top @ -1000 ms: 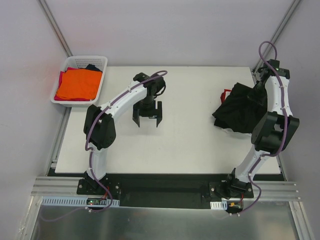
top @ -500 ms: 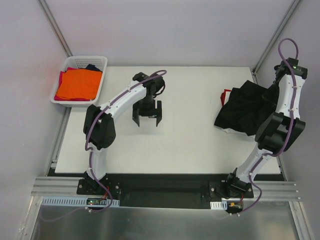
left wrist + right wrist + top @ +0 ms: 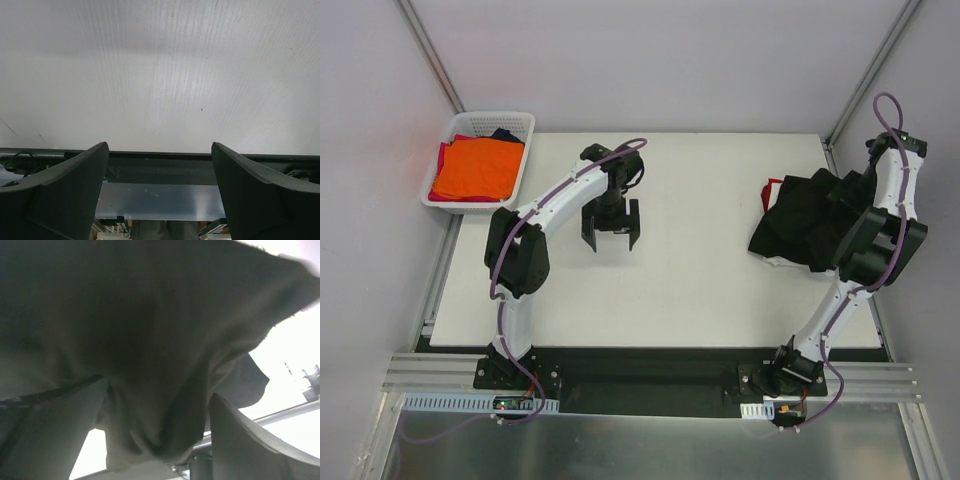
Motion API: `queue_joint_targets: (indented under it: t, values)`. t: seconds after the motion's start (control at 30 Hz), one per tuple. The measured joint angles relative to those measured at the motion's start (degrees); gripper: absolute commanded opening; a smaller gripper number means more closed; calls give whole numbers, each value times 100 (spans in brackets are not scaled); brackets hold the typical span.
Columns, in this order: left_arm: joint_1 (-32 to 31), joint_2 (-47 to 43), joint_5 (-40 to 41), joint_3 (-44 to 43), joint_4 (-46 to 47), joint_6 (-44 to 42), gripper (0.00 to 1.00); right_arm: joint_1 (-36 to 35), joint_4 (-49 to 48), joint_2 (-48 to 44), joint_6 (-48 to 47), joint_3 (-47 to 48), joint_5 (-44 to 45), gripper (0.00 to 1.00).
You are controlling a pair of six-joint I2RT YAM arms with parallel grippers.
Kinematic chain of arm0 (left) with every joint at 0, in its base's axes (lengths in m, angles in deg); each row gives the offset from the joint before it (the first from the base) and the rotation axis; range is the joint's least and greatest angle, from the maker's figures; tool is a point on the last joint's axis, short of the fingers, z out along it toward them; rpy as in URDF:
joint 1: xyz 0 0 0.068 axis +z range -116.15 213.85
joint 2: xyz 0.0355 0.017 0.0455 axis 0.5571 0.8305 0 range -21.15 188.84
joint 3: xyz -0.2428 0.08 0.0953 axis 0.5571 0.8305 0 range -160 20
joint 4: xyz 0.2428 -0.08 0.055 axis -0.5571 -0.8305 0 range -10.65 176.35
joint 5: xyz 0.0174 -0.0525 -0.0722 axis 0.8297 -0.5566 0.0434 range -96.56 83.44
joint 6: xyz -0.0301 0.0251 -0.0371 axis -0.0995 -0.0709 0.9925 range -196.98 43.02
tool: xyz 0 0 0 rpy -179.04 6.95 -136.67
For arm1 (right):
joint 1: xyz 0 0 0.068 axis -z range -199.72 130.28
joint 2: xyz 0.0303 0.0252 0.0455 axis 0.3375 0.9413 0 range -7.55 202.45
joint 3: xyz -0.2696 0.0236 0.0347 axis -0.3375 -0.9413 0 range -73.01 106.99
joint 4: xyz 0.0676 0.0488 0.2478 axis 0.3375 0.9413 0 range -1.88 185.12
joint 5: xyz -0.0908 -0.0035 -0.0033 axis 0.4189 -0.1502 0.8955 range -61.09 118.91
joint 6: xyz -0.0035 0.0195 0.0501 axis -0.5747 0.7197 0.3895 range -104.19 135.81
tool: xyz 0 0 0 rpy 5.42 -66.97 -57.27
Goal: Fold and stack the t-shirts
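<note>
On the right side of the table [image 3: 700,290], the crumpled black t-shirt [image 3: 805,225] likely needs one firm pinch at a hem or shoulder, then a drag leftward to spread it flat. Its cloth drapes between the right gripper's [image 3: 159,390] spread fingers. The left gripper [image 3: 611,222], also spread, hangs well apart.

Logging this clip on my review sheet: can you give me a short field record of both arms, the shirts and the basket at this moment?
left gripper: open, empty, over the middle of the table
right gripper: fingers apart, black cloth hanging between them
black t-shirt: crumpled heap at the table's right side, not folded
basket: at the table's far-left corner
orange shirt: lies flat on top of other cloth in the basket
folded stack on table: none visible
</note>
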Motion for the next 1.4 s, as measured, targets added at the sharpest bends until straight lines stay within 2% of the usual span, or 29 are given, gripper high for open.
queue_joint_targets:
  t: [0.17, 0.53, 0.57, 0.6, 0.63, 0.7, 0.73, 0.77, 0.8, 0.9, 1.0, 1.1, 1.13, 1.17, 1.2, 1.33, 1.4]
  values:
    - [0, 0, -87, 157, 63, 0, 84, 13, -411, -610, -4, -1084, -356, 96]
    - [0, 0, -258, 157, 125, -59, 84, -22, -472, -2583, -55, -1523, -861, 93]
    - [0, 0, -264, 138, 122, -74, 83, -22, -455, -2673, -59, -1650, -859, 90]
    - [0, 0, -273, 118, 125, -81, 83, -22, -420, -2730, -63, -1788, -857, 80]
    - [0, 0, -278, 103, 127, -87, 83, -22, -402, -2730, -70, -1851, -857, 57]
    - [0, 0, -278, 83, 129, -96, 83, -26, -402, -2691, -109, -1963, -826, 35]
    - [0, 0, -278, 83, 131, -98, 83, -26, -393, -2656, -101, -1974, -798, 16]
    - [0, 0, -275, 83, 131, -98, 83, -31, -398, -2614, -87, -1963, -793, 6]
    - [0, 0, -275, 83, 131, -98, 83, -33, -385, -2566, -92, -1932, -813, 1]
    - [0, 0, -273, 83, 129, -101, 77, -92, -387, -2317, -4, -1687, -927, 1]
    - [0, 0, -273, 83, 131, -114, 77, -387, -501, -2157, 0, -1464, -1067, 1]
    - [0, 0, -275, 83, 129, -111, 79, -955, -741, -2201, -68, -1335, -1200, 22]
    - [0, 0, -275, 83, 131, -109, 80, -1102, -813, -2243, -98, -1333, -1259, 34]
    - [0, 0, -278, 83, 131, -105, 81, -1292, -887, -2323, -195, -1333, -1340, 42]
    - [0, 0, -278, 83, 131, -101, 81, -1408, -940, -2411, -227, -1335, -1421, 59]
    - [-2, 2, -289, 83, 166, -31, 81, -1613, -1357, -3169, -452, -1563, -1812, 95]
    - [-2, 2, -319, 83, 186, 39, 80, -1685, -1508, -3617, -494, -1775, -1952, 99]
